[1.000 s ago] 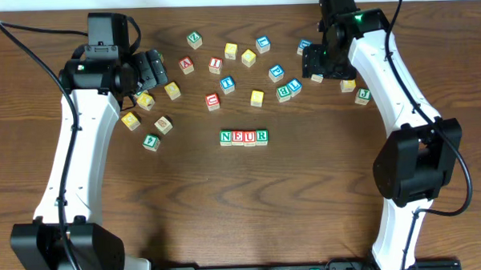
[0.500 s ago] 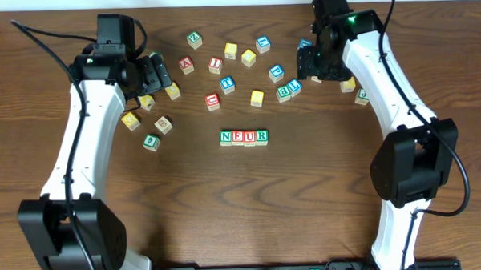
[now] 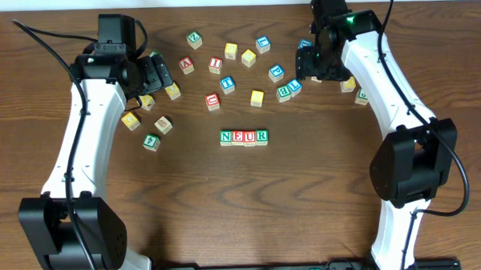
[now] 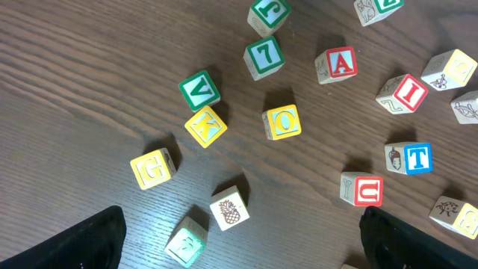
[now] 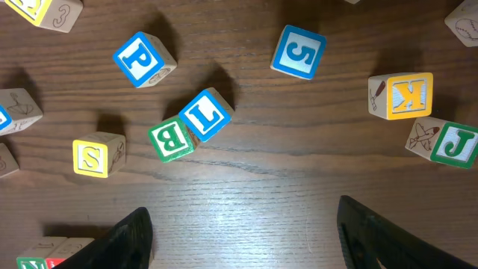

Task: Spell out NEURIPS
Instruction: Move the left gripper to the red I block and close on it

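Observation:
Four cubes reading N E U R (image 3: 244,136) stand in a row at mid-table. The red I cube (image 3: 215,64) (image 4: 403,93) lies loose at the back, beside a red A (image 4: 335,64). A blue P cube (image 3: 276,71) (image 5: 144,58) and a yellow S cube (image 3: 258,97) (image 5: 98,154) lie right of centre. My left gripper (image 3: 154,71) (image 4: 239,254) hangs open above the left cluster, holding nothing. My right gripper (image 3: 310,64) (image 5: 246,239) is open over bare wood below a green B (image 5: 170,139), also holding nothing.
Other cubes lie scattered across the back: yellow G (image 4: 152,168), yellow O (image 4: 282,122), green V (image 4: 199,90), a pineapple cube (image 4: 229,208), blue T (image 4: 409,158), a loose red U (image 4: 361,189), blue 5 (image 5: 298,51), yellow K (image 5: 401,95), green J (image 5: 447,143).
The left arm has come down a little. The right gripper has shifted slightly left. No cube has moved.

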Available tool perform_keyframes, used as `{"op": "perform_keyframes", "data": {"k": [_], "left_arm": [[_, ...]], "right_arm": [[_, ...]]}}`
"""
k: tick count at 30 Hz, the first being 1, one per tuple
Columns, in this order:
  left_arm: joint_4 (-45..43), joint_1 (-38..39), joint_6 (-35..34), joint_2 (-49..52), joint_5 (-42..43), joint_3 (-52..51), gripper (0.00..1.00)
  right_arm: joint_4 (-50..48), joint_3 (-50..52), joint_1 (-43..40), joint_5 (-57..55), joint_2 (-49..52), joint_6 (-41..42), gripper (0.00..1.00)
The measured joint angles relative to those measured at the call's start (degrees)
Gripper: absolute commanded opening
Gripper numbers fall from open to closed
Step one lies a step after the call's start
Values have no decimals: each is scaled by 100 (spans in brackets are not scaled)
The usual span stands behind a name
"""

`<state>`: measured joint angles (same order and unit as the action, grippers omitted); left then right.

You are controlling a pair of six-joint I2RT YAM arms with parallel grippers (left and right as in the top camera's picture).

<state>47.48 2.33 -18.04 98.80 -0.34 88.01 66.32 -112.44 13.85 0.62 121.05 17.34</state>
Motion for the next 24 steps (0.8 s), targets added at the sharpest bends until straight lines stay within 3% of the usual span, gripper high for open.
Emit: {"op": "perform_keyframes", "data": {"k": [8, 16, 24], "left_arm": [[-236, 304, -13, 0, 26, 0, 99], [-212, 457, 116, 402, 560, 216, 98], [750, 579, 531, 1932, 782, 2835, 98]], "right_arm": [[-2, 0, 0, 0, 0, 0, 74], [-20, 0, 0, 0, 0, 0, 76], [-72, -2, 0, 0, 0, 0, 77]]}}
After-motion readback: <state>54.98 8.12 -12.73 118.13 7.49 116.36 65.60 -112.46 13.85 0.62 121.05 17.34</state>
